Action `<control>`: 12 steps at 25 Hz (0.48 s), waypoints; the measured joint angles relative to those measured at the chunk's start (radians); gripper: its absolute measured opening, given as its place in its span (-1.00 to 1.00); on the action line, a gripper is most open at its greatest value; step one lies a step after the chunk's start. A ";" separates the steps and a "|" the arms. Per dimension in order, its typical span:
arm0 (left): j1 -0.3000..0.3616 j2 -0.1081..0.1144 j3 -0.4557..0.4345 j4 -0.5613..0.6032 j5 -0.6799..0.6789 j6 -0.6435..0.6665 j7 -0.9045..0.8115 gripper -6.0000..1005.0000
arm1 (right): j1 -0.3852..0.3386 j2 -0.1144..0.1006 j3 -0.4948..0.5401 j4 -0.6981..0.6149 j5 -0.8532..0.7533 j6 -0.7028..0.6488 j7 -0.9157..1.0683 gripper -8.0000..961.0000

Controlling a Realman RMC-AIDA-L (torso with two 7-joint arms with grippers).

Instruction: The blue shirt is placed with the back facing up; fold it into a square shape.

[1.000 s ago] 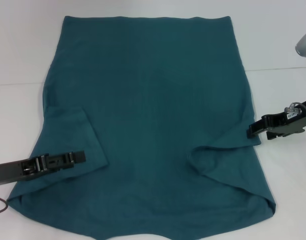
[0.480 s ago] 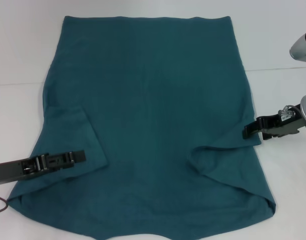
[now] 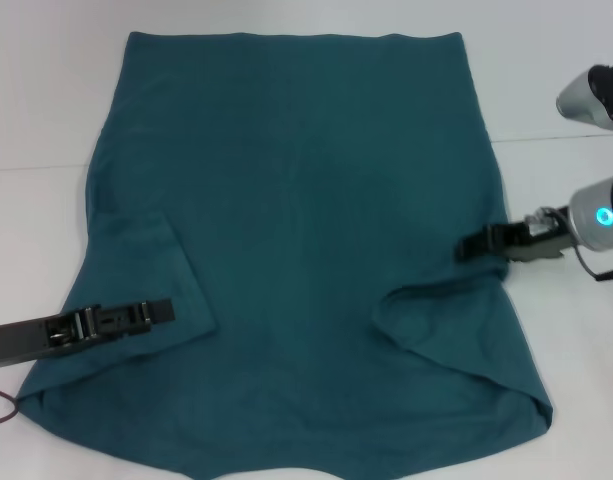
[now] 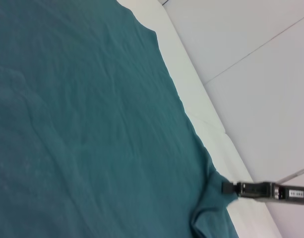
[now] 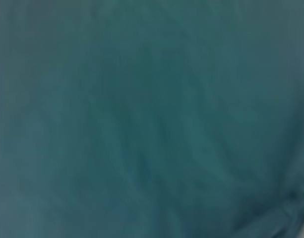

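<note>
1. White tabletop (image 3: 46,90) is covered across its middle by the blue shirt (image 3: 306,200), whose long axis runs from near edge to far edge.
2. At the shirt's left edge, over the folded-in sleeve, the left gripper (image 3: 161,311) is seen; its grip cannot be made out.
3. At the shirt's right edge the right gripper (image 3: 466,246) is laid; its grip cannot be told.
4. The shirt's near edge is cut off.
</note>
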 joint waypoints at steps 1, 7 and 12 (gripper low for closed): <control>0.000 0.000 0.000 0.000 0.000 0.000 0.000 0.23 | -0.004 0.003 0.001 0.000 0.049 0.014 -0.017 0.34; 0.000 0.000 0.000 0.000 -0.002 0.001 0.000 0.23 | -0.027 -0.006 0.002 0.004 0.351 0.050 -0.135 0.34; -0.001 0.000 0.000 0.000 -0.013 0.000 0.000 0.23 | -0.016 -0.025 -0.007 0.004 0.375 0.038 -0.151 0.34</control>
